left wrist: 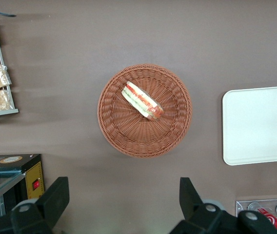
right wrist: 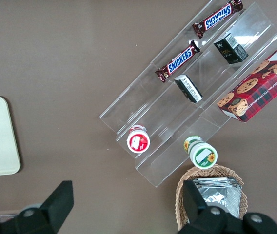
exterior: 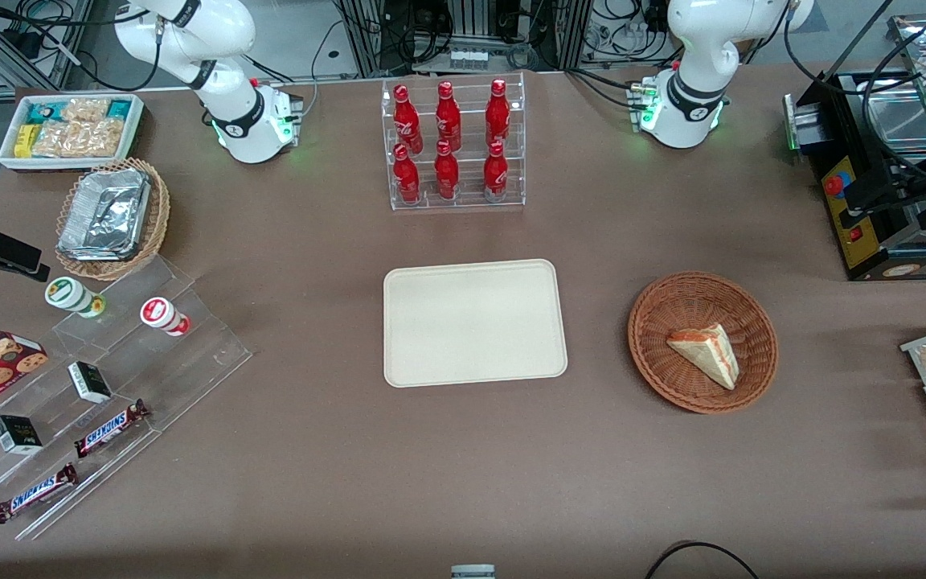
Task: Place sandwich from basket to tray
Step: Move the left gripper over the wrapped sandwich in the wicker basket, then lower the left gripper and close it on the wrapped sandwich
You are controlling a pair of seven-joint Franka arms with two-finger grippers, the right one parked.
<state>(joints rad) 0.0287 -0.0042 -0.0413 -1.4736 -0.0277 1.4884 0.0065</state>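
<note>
The gripper (left wrist: 121,204) hangs high above the table, fingers (left wrist: 55,197) spread wide apart and holding nothing. Below it, the sandwich (left wrist: 142,101) lies in the middle of the basket (left wrist: 124,139). The tray (exterior: 475,322) sits flat at the table's centre, beside the basket toward the parked arm's end, well apart from it.

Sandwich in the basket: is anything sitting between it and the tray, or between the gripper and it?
Nothing visible. The sandwich lies alone in the basket, and only bare table separates basket from tray, which holds nothing. The left wrist view shows the open gripper high above the basket, with no object between its fingers and the sandwich.
</note>
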